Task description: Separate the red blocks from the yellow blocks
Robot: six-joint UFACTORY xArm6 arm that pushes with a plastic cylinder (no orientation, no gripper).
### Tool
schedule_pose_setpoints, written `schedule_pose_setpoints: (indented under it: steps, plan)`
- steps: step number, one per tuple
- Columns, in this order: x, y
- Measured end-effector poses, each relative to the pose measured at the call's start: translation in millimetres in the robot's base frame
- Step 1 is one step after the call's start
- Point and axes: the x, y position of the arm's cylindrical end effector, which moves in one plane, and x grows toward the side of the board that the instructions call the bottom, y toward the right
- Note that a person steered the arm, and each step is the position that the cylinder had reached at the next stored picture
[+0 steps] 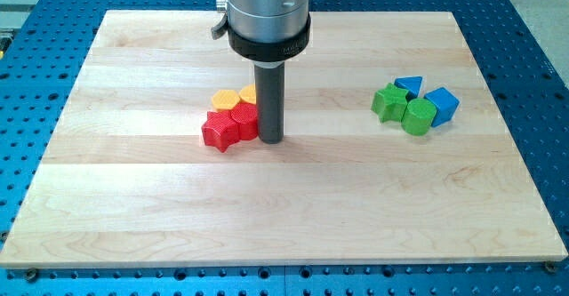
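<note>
My tip [271, 141] is sitting on the wooden board [133, 198] w/ no claw to open or shut, just a bare rod, touching the view's right side of the red cylinder block [244, 118]. Red star block [218, 131] is lying just left of that. Yellow hexagon block [225, 99] and another yellow block [248, 93], partly hidden behind the rod, are touching the reds from the view's top. Well apart at the view's right: green star block [388, 103], green cylinder block [418, 116], blue triangle block [409, 85], blue cube block [442, 105], all clustering together.

Rod [270, 100] covers most of second yellow block [248, 93] and right edge of red block [244, 118], frame centre. Arm housing [267, 12] cut off at top edge.
</note>
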Motion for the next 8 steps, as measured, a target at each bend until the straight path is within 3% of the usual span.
schedule_pose_setpoints:
  steps: [2,3,4,8]
  plan:
    - [4,27]
    - [-33,66]
    - [-50,58]
    - [-43,-39]
